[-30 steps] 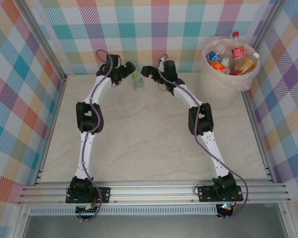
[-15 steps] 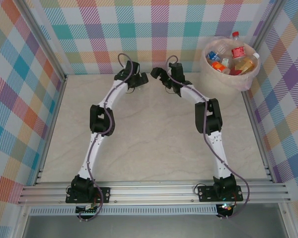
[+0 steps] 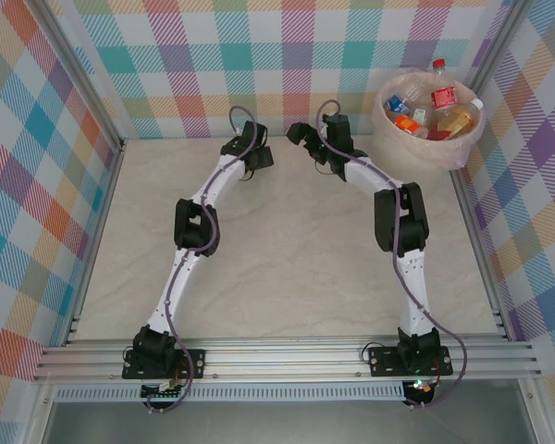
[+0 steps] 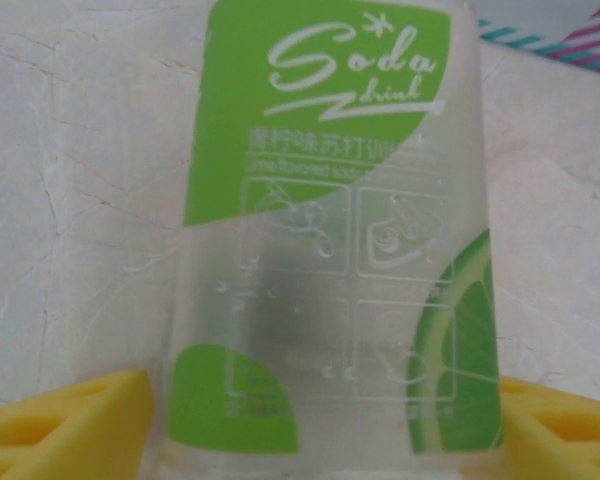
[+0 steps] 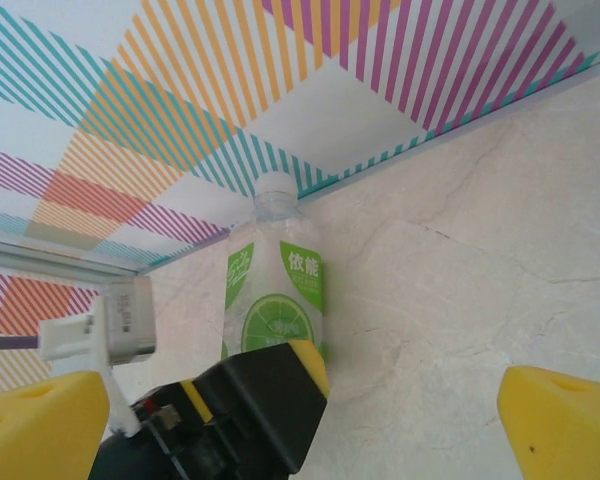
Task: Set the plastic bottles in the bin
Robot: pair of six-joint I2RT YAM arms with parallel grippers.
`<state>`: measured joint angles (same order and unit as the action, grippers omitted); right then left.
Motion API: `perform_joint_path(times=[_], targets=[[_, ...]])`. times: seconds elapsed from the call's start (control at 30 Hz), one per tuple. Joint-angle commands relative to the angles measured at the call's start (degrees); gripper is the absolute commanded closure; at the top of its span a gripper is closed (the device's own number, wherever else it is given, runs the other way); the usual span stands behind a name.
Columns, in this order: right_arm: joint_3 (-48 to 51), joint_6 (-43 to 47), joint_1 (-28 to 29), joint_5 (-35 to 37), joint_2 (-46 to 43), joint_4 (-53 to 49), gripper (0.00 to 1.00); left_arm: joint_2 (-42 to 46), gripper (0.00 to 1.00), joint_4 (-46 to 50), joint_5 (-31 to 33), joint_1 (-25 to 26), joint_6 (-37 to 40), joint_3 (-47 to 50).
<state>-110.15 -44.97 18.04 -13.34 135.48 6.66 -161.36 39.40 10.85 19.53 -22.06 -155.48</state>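
Note:
A clear plastic bottle (image 4: 330, 230) with a green lime label sits on the table by the back wall. It lies between my left gripper's (image 4: 330, 430) yellow pads (image 4: 70, 425), which touch both of its sides. In the right wrist view the same bottle (image 5: 275, 285) shows behind the left gripper's black finger (image 5: 250, 420). From above, the left gripper (image 3: 258, 155) covers the bottle. My right gripper (image 3: 301, 139) hangs open just to its right, holding nothing. The cream bin (image 3: 409, 165) stands at the back right with several bottles (image 3: 442, 100) inside.
The striped back wall (image 3: 287, 83) runs right behind both grippers. A metal frame post (image 3: 486, 46) stands next to the bin. A liner (image 3: 462, 153) hangs over the bin's rim. Pale marble table (image 3: 287, 268) stretches in front of the arms.
Both arms swung rightward along the back wall. My left gripper came down over the lime bottle and its jaws narrowed onto it. The right gripper drew back toward the bin, still open.

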Motion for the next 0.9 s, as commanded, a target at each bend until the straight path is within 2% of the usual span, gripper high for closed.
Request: perform_joint_path(times=[0.0, 0.27, 0.37, 0.43, 0.53, 0.67, 0.87], targets=[[2.3, 1.6, -0.6, 1.4, -5.2, 2.9, 0.0, -0.7, 0.3, 1.0, 2.4, 0.2, 2.2, -2.3], [9.2, 5.7, -0.6, 0.9, -12.9, 1.9, 0.0, 2.5, 0.48, 1.9, 1.8, 0.3, 5.3, -1.0], [13.2, 7.3, -0.7, -0.6, -17.0, 0.4, 0.0, 6.9, 0.53, 2.6, -0.8, 0.6, 5.6, 4.2], [15.6, 8.0, -0.7, -2.4, -19.8, -0.9, 0.0, 12.7, 0.55, -0.3, -4.0, 1.0, 5.9, 13.1], [18.2, 7.5, -0.7, -6.6, -23.6, -3.7, 0.0, 24.8, 0.57, -9.6, -9.9, 1.9, 5.4, 31.8], [20.4, 4.8, -0.7, -8.9, -28.4, -8.9, 0.0, 40.7, 0.57, -19.8, -13.2, 4.1, 5.5, 53.0], [21.5, 1.7, -0.7, -11.4, -33.4, -18.1, 0.0, 58.8, 0.57, -28.0, -15.0, 8.2, 6.8, 72.7]])
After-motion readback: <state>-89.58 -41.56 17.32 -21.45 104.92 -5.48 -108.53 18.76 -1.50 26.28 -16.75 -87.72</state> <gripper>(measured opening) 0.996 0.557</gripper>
